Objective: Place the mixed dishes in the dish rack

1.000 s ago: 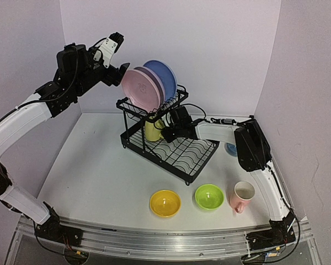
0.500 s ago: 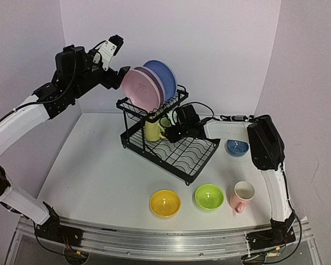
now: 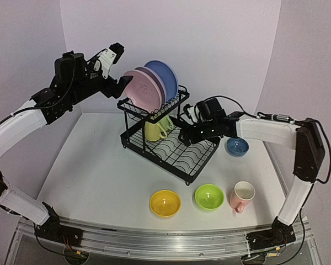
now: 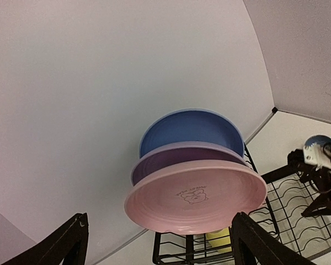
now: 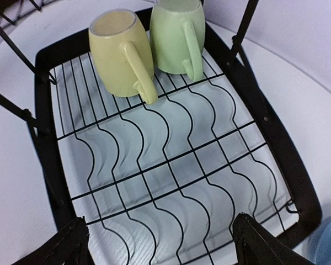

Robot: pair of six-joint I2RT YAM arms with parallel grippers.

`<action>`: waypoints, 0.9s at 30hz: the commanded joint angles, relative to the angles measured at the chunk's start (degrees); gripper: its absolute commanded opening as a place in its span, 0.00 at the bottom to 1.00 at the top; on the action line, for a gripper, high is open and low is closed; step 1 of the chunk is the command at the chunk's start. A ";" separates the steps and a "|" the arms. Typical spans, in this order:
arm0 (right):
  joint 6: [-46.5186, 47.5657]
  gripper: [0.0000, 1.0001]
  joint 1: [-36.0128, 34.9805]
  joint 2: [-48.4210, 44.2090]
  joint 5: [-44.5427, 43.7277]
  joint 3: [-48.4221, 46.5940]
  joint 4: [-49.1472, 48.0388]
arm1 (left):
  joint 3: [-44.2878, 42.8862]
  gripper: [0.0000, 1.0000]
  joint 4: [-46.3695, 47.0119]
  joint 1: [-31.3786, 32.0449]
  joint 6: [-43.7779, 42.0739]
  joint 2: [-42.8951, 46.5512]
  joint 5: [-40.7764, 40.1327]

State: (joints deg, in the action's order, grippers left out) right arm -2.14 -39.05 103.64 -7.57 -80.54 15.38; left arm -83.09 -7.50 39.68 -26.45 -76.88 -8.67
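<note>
The black dish rack (image 3: 201, 160) stands mid-table. Pink (image 3: 142, 91), lavender (image 3: 156, 83) and blue (image 3: 165, 74) plates stand upright on its upper shelf. A yellow mug (image 3: 152, 131) and a light green mug (image 3: 165, 122) lie side by side at the far end of the lower tray. My right gripper (image 3: 188, 132) hovers open and empty over that tray (image 5: 44, 138), a little back from the yellow mug (image 5: 118, 47) and green mug (image 5: 174, 36). My left gripper (image 3: 120, 66) hangs open and empty, high up, just left of the pink plate (image 4: 196, 196).
On the table in front of the rack sit a yellow bowl (image 3: 165, 202), a lime bowl (image 3: 209, 196) and a pink mug (image 3: 242, 196). A blue bowl (image 3: 237, 147) sits right of the rack, under my right forearm. Walls close in the back and sides.
My right gripper has opened, left the green mug beside the yellow one and drawn back to the right, its elbow swinging out. The left gripper barely shifted.
</note>
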 commanded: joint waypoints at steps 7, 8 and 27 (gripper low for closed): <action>-23.48 0.85 -0.15 -14.94 -7.75 -2.12 34.45 | 1.07 0.89 1.15 -0.30 3.10 2.74 7.24; -27.30 0.85 -0.15 -16.25 -8.01 -2.92 40.62 | 1.53 0.89 1.36 -0.30 3.55 3.07 7.88; -53.81 0.66 9.14 -29.80 3.60 16.25 71.58 | 4.81 0.88 0.83 -0.22 7.95 6.75 16.95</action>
State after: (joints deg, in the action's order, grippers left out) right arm -53.16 -33.23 77.10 -7.59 -68.59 74.35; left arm -78.13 -7.51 39.68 -19.64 -72.58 6.35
